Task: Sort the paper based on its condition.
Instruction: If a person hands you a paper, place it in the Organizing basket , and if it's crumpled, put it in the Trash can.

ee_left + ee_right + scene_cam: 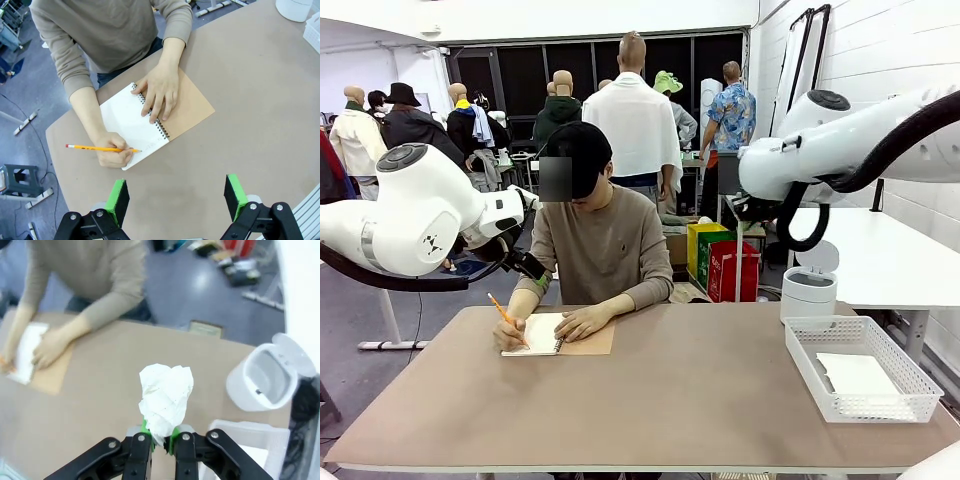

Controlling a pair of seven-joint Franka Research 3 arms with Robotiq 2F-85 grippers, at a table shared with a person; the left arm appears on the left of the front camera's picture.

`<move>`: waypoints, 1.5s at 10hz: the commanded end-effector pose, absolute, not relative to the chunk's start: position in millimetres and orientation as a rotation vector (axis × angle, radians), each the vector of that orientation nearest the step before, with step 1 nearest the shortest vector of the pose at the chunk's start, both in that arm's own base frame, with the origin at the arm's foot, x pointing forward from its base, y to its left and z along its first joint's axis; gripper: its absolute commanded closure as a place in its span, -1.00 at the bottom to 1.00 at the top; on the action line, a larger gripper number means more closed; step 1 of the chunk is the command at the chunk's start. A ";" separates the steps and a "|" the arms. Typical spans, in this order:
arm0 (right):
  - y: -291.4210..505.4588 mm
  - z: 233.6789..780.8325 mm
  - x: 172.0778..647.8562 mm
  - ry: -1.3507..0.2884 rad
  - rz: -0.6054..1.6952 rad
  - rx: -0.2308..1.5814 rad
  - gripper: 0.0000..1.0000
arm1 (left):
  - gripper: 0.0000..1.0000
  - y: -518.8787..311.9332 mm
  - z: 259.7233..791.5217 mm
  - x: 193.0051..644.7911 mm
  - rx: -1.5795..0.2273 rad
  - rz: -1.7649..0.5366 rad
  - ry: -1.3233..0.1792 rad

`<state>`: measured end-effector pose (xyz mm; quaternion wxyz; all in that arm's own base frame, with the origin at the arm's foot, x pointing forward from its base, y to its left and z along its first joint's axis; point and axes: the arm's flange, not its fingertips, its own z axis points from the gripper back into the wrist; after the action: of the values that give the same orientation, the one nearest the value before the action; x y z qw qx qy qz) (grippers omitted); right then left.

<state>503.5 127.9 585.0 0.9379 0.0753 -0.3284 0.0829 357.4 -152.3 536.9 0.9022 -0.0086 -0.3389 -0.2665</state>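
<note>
front: fixed, slightly above surface (pixel 700 400), faces person (pixel 605 250) | left wrist: high over left end effector (pixel 176 194), looks steeply down at notebook (pixel 125 120) | right wrist: past right end effector (pixel 159 432), paper (pixel 165 392) close, slanting down, blurred | shared: notebook, person, surface

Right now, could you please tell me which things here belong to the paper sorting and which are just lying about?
Part of the job:
crumpled paper, pinched in the right gripper
flat sheet in the basket
open bin

Not part of it:
notebook and pencil, which the person is writing with
</note>
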 end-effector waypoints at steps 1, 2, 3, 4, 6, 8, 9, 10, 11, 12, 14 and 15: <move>125.5 585.0 526.7 -0.660 -0.012 0.047 1.00 | -1.00 -151.6 536.7 357.5 -0.017 -0.554 -0.700; 112.1 580.8 536.7 -0.642 -0.075 0.035 1.00 | -1.00 -151.6 536.7 357.5 -0.017 -0.554 -0.700; 100.7 574.9 543.8 -0.624 -0.116 0.020 1.00 | -1.00 -151.6 536.7 357.5 -0.017 -0.554 -0.700; 91.2 569.3 548.0 -0.618 -0.149 0.000 1.00 | -1.00 -151.6 536.7 357.5 -0.017 -0.554 -0.700; 74.7 557.6 555.6 -0.592 -0.192 0.014 1.00 | -1.00 -151.6 536.7 357.5 -0.017 -0.554 -0.700; 80.4 559.3 538.4 -0.609 -0.174 0.018 1.00 | -1.00 -151.6 536.7 357.5 -0.017 -0.554 -0.700; 66.9 550.2 550.2 -0.600 -0.167 0.027 1.00 | -1.00 -151.6 536.7 357.5 -0.017 -0.554 -0.700; 66.9 550.2 550.2 -0.600 -0.167 0.027 1.00 | -1.00 -151.6 536.7 357.5 -0.017 -0.554 -0.700; 66.9 550.2 550.2 -0.600 -0.167 0.027 1.00 | -1.00 -151.6 536.7 357.5 -0.017 -0.554 -0.700; 66.9 550.2 550.2 -0.600 -0.167 0.027 1.00 | -1.00 -151.6 536.7 357.5 -0.017 -0.554 -0.700; 58.4 547.9 563.7 -0.594 -0.239 0.009 1.00 | -1.00 -151.6 536.7 357.5 -0.017 -0.554 -0.700; 51.5 543.9 572.1 -0.590 -0.281 -0.009 1.00 | -1.00 -151.6 536.7 357.5 -0.017 -0.554 -0.700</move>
<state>556.5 52.4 545.6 0.9508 0.0129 -0.2913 -0.1048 357.3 -152.4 536.9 0.9022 -0.0086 -0.3389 -0.2666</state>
